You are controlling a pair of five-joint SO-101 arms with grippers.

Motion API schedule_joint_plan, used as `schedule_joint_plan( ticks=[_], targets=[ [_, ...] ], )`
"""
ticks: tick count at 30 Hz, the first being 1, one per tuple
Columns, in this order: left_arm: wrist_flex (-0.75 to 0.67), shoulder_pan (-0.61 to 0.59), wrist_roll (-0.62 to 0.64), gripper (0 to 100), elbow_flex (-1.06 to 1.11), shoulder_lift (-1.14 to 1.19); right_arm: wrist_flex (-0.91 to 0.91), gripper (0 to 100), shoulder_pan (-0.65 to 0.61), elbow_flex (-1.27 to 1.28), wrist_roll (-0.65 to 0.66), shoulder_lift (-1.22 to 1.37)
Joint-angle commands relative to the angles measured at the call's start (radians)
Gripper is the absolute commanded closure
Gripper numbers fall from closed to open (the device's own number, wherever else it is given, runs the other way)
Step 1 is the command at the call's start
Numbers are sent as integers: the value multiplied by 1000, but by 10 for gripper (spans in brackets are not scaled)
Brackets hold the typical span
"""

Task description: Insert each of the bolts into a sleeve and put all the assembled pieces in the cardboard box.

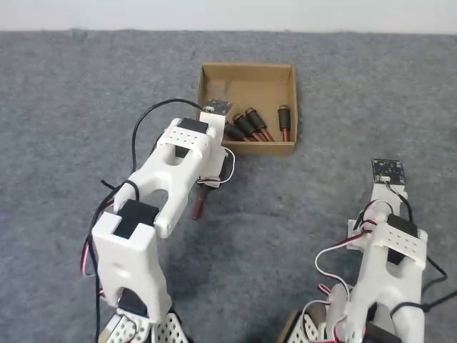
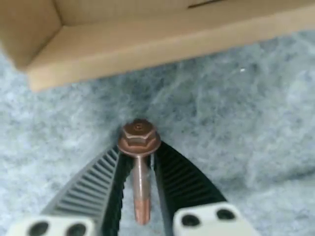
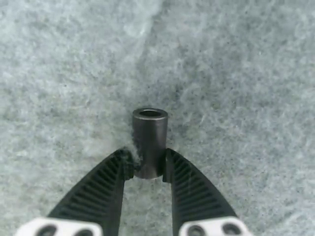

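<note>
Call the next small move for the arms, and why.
Probably swing the left arm toward the right one to line the bolt up with the sleeve. The left jaws are shut on the bolt near the cardboard box, the right jaws on the sleeve with its bore empty.

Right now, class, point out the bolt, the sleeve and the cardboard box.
bolt (image 2: 139, 138): left wrist view, on its hex head.
sleeve (image 3: 149, 140): right wrist view, on its side wall.
cardboard box (image 1: 250, 77): high view, on its far wall.

White arms (image 1: 128, 264), black motors (image 1: 136, 216), looping wires (image 1: 135, 143)
</note>
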Motion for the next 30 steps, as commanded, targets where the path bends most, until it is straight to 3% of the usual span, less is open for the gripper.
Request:
schedule_joint_plan(
  ticks=[1, 8, 12, 19, 24, 30],
  targets=[
    [-21, -37, 3, 991, 10, -57, -18, 991, -13, -3, 12, -30],
    [-184, -124, 5, 991, 183, -245, -54, 990, -84, -8, -61, -38],
    [-253, -181, 5, 991, 277, -324, -186, 991, -211, -11, -170, -38],
    [-287, -313, 5, 990, 389, -393, -493, 991, -394, -25, -178, -38],
    [-288, -382, -6, 990, 452, -450, -674, 989, -453, -18, -178, -27],
    [-371, -358, -83, 990, 509, -503, -909, 989, -499, -18, -184, -25]
  ],
)
